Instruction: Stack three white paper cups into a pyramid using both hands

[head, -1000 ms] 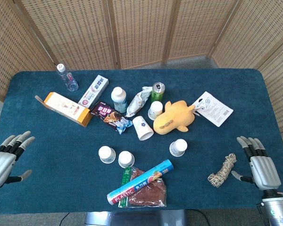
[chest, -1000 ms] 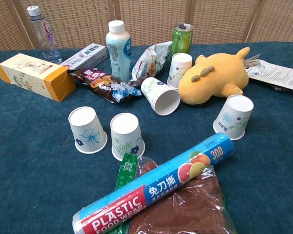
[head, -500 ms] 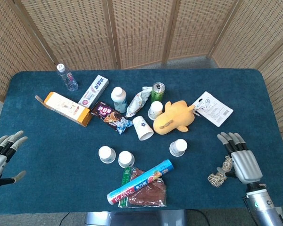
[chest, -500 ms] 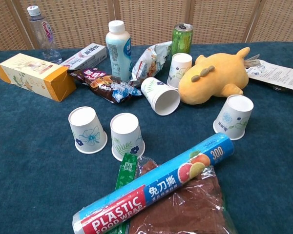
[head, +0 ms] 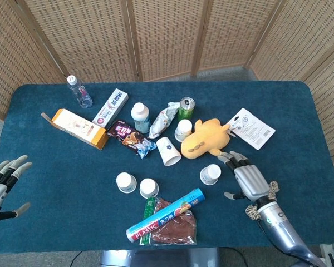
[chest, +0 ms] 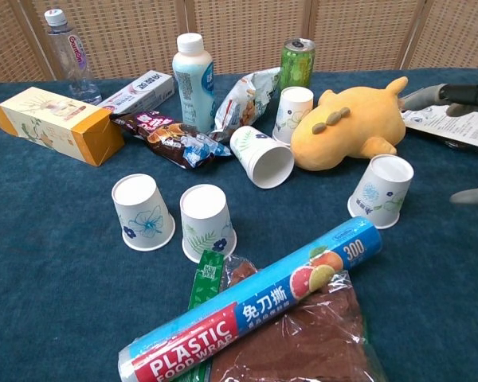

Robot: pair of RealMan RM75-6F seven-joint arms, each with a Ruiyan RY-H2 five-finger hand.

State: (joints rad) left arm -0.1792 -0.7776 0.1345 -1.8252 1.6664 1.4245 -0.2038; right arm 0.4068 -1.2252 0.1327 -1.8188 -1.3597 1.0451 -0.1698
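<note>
Judging by the two upturned paper cups (head: pixel 136 185) standing just apart and a third cup (head: pixel 210 174) beside the spread, empty right hand (head: pixel 247 181), no stacking is seen done, the left hand (head: pixel 3 183) seemingly spread too.

The right hand (head: pixel 248 181) sits just beside the lone upturned cup (head: pixel 210 174), with the plush toy at its fingertips and rope under its wrist. The yellow plush toy (head: pixel 205 139) crowds that cup from behind. The paired cups (head: pixel 137 185) have the plastic wrap roll (head: pixel 166 221) just in front. Open surface lies between the left hand (head: pixel 1 186) and those cups.
</note>
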